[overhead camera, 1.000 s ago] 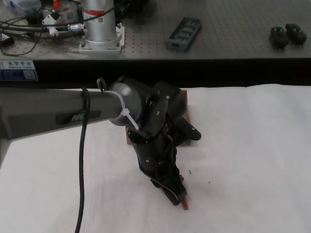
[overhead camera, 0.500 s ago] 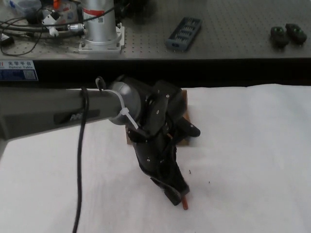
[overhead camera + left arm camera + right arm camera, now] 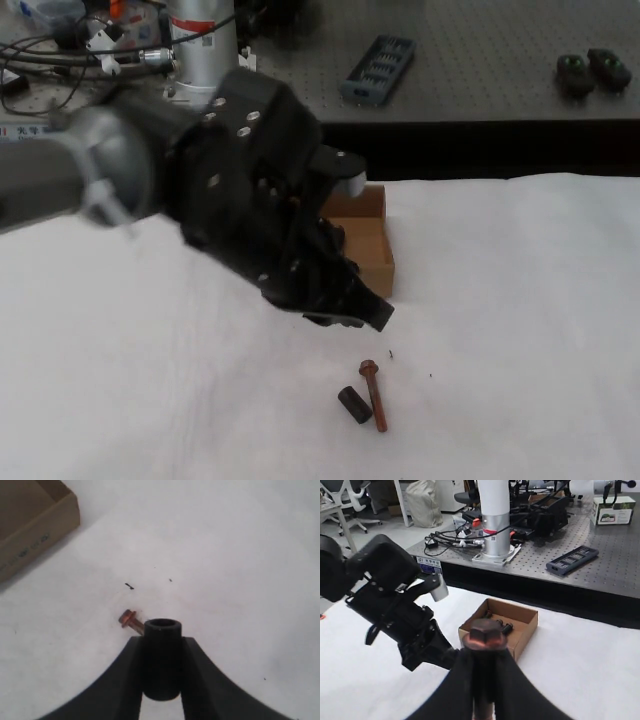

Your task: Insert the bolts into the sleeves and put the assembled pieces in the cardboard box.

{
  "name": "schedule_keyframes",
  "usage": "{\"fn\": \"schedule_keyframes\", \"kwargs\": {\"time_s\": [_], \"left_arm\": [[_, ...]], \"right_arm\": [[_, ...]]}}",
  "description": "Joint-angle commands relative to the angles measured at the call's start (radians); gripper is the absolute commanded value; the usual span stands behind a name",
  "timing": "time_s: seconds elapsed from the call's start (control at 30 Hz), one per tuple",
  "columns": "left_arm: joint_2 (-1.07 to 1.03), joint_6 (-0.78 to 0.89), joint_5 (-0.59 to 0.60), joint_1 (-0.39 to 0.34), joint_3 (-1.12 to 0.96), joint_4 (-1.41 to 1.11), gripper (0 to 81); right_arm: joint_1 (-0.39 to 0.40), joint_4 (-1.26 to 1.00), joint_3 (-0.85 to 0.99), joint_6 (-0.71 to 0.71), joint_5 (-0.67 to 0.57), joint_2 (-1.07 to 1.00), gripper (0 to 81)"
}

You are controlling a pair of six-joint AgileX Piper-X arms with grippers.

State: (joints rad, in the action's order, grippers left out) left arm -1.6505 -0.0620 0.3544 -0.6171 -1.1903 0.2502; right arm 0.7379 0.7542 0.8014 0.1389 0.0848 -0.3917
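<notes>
Across the bench (image 3: 470, 90) a white cloth (image 3: 520, 300) covers the lower two thirds of the high view. The left arm (image 3: 240, 170) reaches in from the left edge and fills the upper left and centre of that view, hanging above the cloth.

Partly behind it, at frame centre, sits the open cardboard box (image 3: 368, 248). In the right wrist view, dark pieces (image 3: 499, 625) lie inside the box.

The left end effector (image 3: 161, 642) is clamped on a black sleeve (image 3: 161, 670), one finger against each side, with the sleeve's open end pointing away from the wrist. The right end effector (image 3: 484, 655) is closed on a flanged bolt (image 3: 485, 636), whose coppery head stands clear above the fingertips, low in the middle of its wrist view.

At the lower centre of the high view, below the box, a second sleeve (image 3: 352, 405) lies on the cloth. A copper bolt (image 3: 375, 397) lies just to its right, head toward the box. Whether the two touch cannot be told.
</notes>
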Motion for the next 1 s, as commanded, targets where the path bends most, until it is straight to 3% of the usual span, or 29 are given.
{"fn": "schedule_keyframes", "kwargs": {"time_s": [0.0, 0.33, 0.53, 0.7, 0.97], "left_arm": [[0.129, 0.046, 0.046, 0.000, 0.131, -0.131, 0.6], [0.503, 0.189, 0.158, 0.000, 0.521, -0.572, 0.6], [0.687, 0.271, 0.239, 0.000, 0.690, -0.855, 0.6], [0.733, 0.271, 0.314, -0.019, 0.754, -0.964, 0.6], [0.733, 0.271, 0.339, -0.085, 0.757, -1.051, 0.6]], "right_arm": [[-0.005, -0.105, 0.003, 0.002, -0.038, -0.087, 3.7], [-0.005, -0.393, 0.003, 0.002, -0.263, -0.306, 3.7], [-0.002, -0.613, 0.003, 0.033, -0.483, -0.448, 3.7], [-0.002, -0.771, 0.003, 0.081, -0.640, -0.525, 3.7], [0.053, -0.778, 0.003, 0.053, -0.705, -0.528, 3.7]]}}
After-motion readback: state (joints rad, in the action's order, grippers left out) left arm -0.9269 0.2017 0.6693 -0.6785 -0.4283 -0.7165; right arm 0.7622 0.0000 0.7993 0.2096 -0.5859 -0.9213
